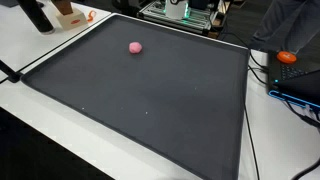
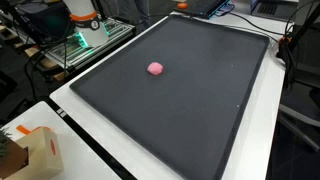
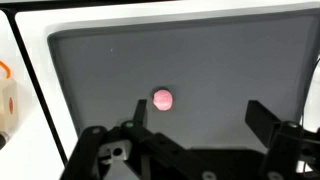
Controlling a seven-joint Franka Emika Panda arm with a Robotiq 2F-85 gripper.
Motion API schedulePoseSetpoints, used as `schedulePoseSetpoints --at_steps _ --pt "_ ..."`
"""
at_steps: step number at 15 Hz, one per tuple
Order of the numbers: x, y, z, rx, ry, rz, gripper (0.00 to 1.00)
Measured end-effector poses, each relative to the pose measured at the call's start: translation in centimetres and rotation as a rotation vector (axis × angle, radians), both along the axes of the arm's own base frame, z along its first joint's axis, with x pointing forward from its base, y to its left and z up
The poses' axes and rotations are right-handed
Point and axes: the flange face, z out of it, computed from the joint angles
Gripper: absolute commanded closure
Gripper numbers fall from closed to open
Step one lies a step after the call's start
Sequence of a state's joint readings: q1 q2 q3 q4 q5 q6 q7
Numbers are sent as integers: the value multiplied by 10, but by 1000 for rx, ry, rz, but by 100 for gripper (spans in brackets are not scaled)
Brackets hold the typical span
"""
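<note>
Worktop (image 3: 35, 120), white, fills the left of the wrist view, and a tan box (image 3: 5, 105) shows at its very edge. Next comes the dark mat (image 3: 220, 60), which covers most of the surface inside a thin black border. The gripper (image 3: 198, 108) comes in from the bottom of that view with its two fingers (image 3: 262, 115) standing wide apart and nothing held between them. A small pink ball (image 3: 162, 98) lies on the mat ahead of the gripper, just beside the left-hand finger as that view shows it and well apart from the other. It touches neither.

In both exterior views the ball sits alone on the mat (image 1: 160, 110). In an exterior view the ball (image 1: 135, 46) is toward the far side, with an orange object (image 1: 287, 57) off the mat among cables at the right. In an exterior view the box (image 2: 40, 150) stands at the lower left corner, a metal frame with a green glow (image 2: 85, 42) is beyond the mat, and the ball (image 2: 155, 68) rests near the mat's middle.
</note>
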State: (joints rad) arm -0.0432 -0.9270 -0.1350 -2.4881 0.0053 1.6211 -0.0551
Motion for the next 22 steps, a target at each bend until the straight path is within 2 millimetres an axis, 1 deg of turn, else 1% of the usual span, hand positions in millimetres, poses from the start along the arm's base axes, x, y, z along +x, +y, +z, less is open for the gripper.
schedulePoseSetpoints --at_steps 9,11,12,14,19,22 --pt "0 0 0 -2 1 1 0" --pt "6 2 -4 -6 12 4 0" --pt "13 3 -10 -7 23 5 0" --pt "38 7 -30 -17 55 14 0" --pt "113 24 -99 -33 179 53 0" --pt "152 29 -130 -39 242 64 0"
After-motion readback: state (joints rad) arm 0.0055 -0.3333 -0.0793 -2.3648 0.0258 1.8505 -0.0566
